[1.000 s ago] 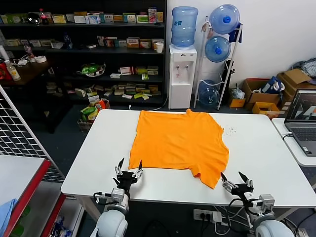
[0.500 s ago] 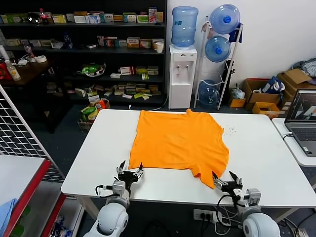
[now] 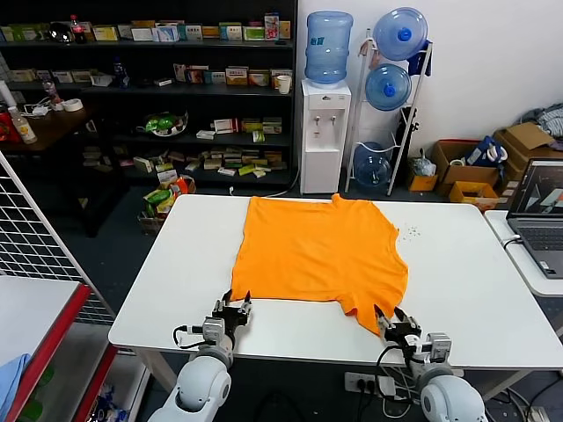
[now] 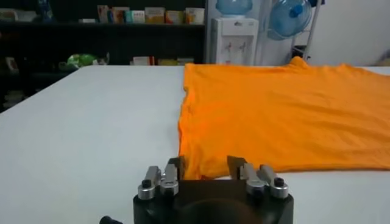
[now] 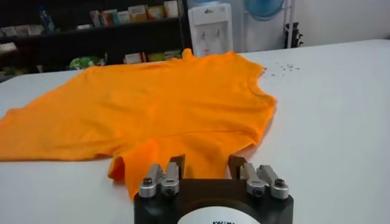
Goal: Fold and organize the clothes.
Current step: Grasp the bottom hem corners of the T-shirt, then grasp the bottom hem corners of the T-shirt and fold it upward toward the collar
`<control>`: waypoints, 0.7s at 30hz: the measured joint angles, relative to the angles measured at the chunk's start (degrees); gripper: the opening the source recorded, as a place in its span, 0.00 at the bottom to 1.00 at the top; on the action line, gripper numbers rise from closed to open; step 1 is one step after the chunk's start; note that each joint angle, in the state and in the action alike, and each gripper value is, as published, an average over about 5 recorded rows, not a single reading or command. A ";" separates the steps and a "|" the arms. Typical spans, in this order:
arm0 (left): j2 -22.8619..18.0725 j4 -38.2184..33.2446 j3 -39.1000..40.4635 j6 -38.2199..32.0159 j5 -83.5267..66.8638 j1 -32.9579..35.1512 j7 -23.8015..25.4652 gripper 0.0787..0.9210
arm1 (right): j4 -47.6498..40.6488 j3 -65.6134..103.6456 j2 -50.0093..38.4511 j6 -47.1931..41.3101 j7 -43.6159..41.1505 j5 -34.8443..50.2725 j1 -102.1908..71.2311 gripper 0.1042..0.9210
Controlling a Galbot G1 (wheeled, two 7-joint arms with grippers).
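Note:
The orange T-shirt [image 3: 317, 251] lies spread flat on the white table [image 3: 176, 264], collar toward the right; no lettering shows. My left gripper [image 3: 232, 301] is at the shirt's near left corner. In the left wrist view the hem [image 4: 201, 167] lies between the fingers of the left gripper [image 4: 205, 165], which stand partly apart. My right gripper [image 3: 388, 316] is at the near right sleeve tip. In the right wrist view the sleeve [image 5: 152, 155] reaches in between the fingers of the right gripper [image 5: 207, 161], which have a gap between them.
A laptop [image 3: 541, 215] sits on a side table to the right. A wire rack [image 3: 35, 255] and a blue cloth [image 3: 10, 374] are at the left. A water dispenser [image 3: 325, 132] and shelves stand behind the table. Small specks [image 3: 409, 233] dot the table by the shirt.
Both grippers have moved down to the shirt's near edge, the right one also inward to the sleeve. The jaws of both have narrowed around the cloth.

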 measured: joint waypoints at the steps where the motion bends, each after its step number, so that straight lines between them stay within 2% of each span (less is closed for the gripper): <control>1: 0.00 -0.08 0.02 0.04 -0.06 0.07 -0.06 0.40 | -0.07 -0.06 0.09 0.03 0.03 -0.09 0.03 0.26; 7: -0.19 -0.93 0.18 0.12 -0.17 0.75 -0.53 0.20 | 0.25 -0.46 0.38 0.23 0.67 -0.68 -0.37 0.06; 12: 0.05 -2.09 0.45 0.18 -0.20 1.53 -0.86 0.04 | 1.87 -0.47 0.01 0.55 1.57 -1.57 -1.55 0.02; 21: 1.23 -5.07 0.56 0.13 -0.52 3.24 -1.35 0.02 | 6.75 0.40 -1.28 1.02 2.91 -4.19 -5.53 0.02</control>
